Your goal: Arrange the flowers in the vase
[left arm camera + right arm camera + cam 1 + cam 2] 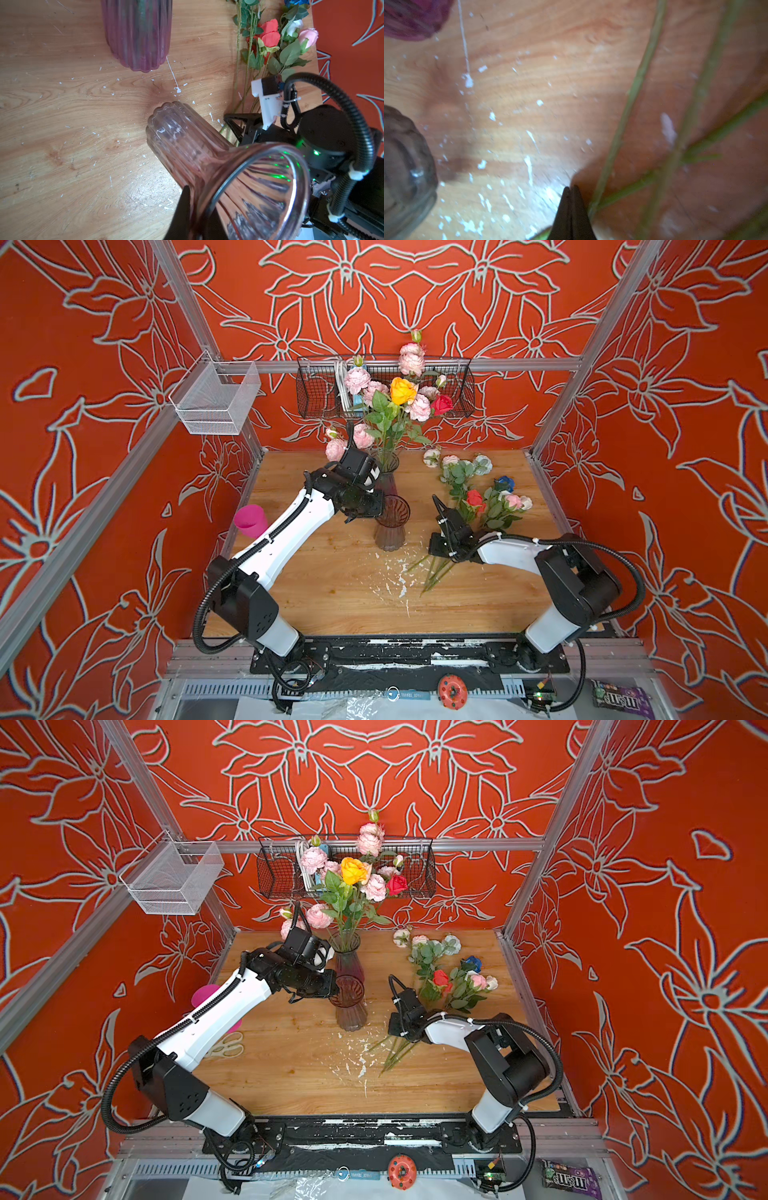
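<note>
**Q:** How is the right gripper [570, 190] set?
**A:** Tips pressed together, low over the tabletop [316, 601]. A green stem [627, 116] runs just beside them. The wrist view is blurred, so it cannot be told whether any stem is nipped. In both top views the wrist hides the tips.

**Q:** And the left gripper [379, 506]?
**A:** It pinches the flared rim of the empty vase [390, 531], which stands upright mid-tabletop. One finger [184, 205] lies outside the glass. Its partner shows only dimly through it.

**Q:** Where are the flowers?
**A:** The loose flowers [486, 502] lie on the right of the tabletop, with their cut ends emerging below the right arm. The arranged flowers [399, 402] stand in the filled vase [388, 483], just behind the empty one. The left wrist partly covers that vase.

**Q:** Is anything else obscured?
**A:** The left arm masks part of a pink cup [249, 520]. Scissors [226, 1046] peep from under the arm in a top view. White flecks [395, 576] litter the wood.
</note>
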### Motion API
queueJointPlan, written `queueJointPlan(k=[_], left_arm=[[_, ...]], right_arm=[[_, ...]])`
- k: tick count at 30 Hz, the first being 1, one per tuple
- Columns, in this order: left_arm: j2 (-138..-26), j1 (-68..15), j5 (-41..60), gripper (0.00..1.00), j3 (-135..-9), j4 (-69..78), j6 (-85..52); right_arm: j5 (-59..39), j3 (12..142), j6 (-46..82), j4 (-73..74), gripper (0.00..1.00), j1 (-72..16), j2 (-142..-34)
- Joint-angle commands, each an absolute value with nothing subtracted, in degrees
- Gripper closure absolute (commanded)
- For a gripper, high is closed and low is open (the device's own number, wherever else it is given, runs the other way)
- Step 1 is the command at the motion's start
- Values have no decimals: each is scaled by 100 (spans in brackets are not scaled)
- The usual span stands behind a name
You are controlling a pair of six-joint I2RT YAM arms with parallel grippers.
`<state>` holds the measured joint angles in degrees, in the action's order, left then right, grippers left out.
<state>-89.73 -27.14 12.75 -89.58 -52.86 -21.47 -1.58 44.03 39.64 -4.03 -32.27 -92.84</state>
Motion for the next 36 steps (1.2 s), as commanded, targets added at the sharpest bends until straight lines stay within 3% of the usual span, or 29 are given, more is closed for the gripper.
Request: queueJointPlan(k=[1, 14, 20, 31, 36], left_arm=[[-8964, -2751, 1487, 100, -9319, -4957, -2060], [-9796, -3052, 1835, 100, -9897, -5234, -2110], [-10205, -3125, 2058, 100, -10362, -5499, -2053], [-11119, -3120, 2308, 99, -11381, -6232, -1757], [-11237, -3122, 1989, 88, -11675, -6531, -1573]], right_arm=[[89, 4274, 3800, -742, 100, -3145, -9115], [-643, 4293, 3021, -1431, 100, -2786, -7802], [309, 4351, 2713, -2211, 78, -2722, -6548], [507, 4753, 2608, -2874, 79, -2408, -6201], [639, 4522, 2769, -2829, 81, -2403, -5740]])
